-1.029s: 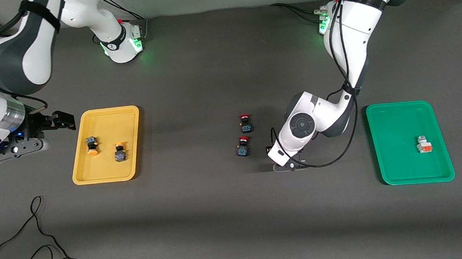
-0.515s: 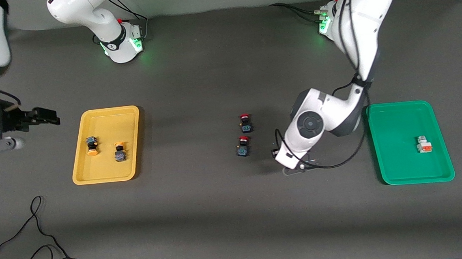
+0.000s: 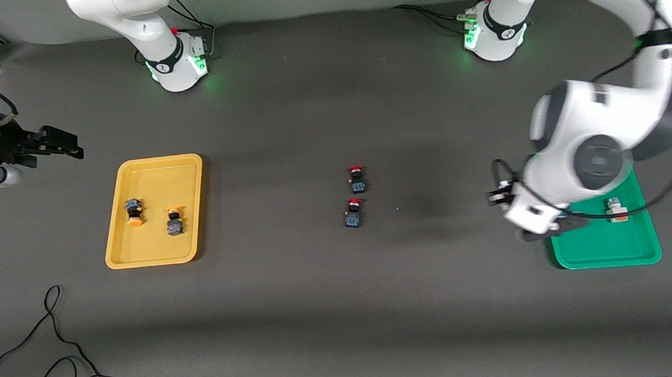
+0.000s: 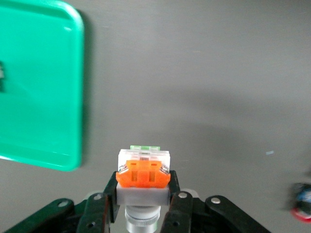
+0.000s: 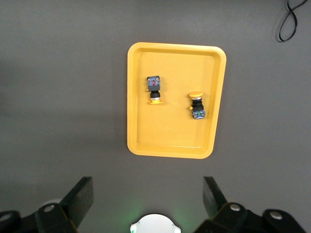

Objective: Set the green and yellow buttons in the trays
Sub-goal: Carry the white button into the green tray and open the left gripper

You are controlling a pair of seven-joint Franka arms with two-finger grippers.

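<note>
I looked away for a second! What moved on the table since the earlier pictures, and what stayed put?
The left gripper, shut on a white button, swung from beside the red-capped buttons to the green tray's edge. The right gripper, open, drew back from the yellow tray. Both trays, the buttons in them and the red-capped pair stayed put.

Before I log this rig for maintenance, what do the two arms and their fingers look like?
Both arms have glossy white shells with dark grey joint sections and black cables running along them. Each base glows green. The left gripper and right gripper are black, with black fingers and silver screws. The left arm's round joint cap is dark grey.
</note>
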